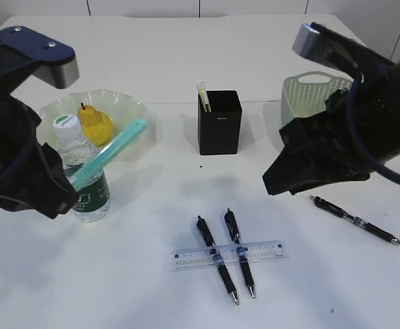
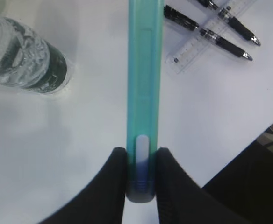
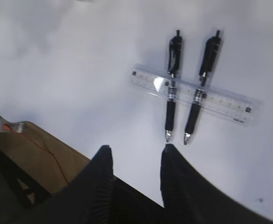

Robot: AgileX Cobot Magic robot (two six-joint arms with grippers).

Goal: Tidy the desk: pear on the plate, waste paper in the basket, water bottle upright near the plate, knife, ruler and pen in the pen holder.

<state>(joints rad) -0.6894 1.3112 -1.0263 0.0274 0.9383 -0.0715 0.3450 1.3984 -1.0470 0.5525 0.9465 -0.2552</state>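
Note:
My left gripper (image 2: 142, 151) is shut on the butt end of the teal knife (image 2: 145, 70), which juts up and to the right (image 1: 107, 154) in front of the water bottle (image 1: 83, 175). The bottle stands upright beside the plate (image 1: 128, 106), where the yellow pear (image 1: 96, 125) lies. The clear ruler (image 1: 227, 255) and two black pens (image 1: 217, 259) (image 1: 240, 252) lie crossed at front centre. My right gripper (image 3: 135, 148) hangs open and empty over bare desk near the pen tips. The pen holder (image 1: 219, 122) stands at the back, centre. No waste paper shows.
A third black pen (image 1: 356, 220) lies at the right. The green basket (image 1: 309, 92) stands at the back right, partly behind my right arm. A pale stick (image 1: 203, 96) pokes out of the pen holder. The desk edge (image 3: 57, 135) runs close beneath my right gripper.

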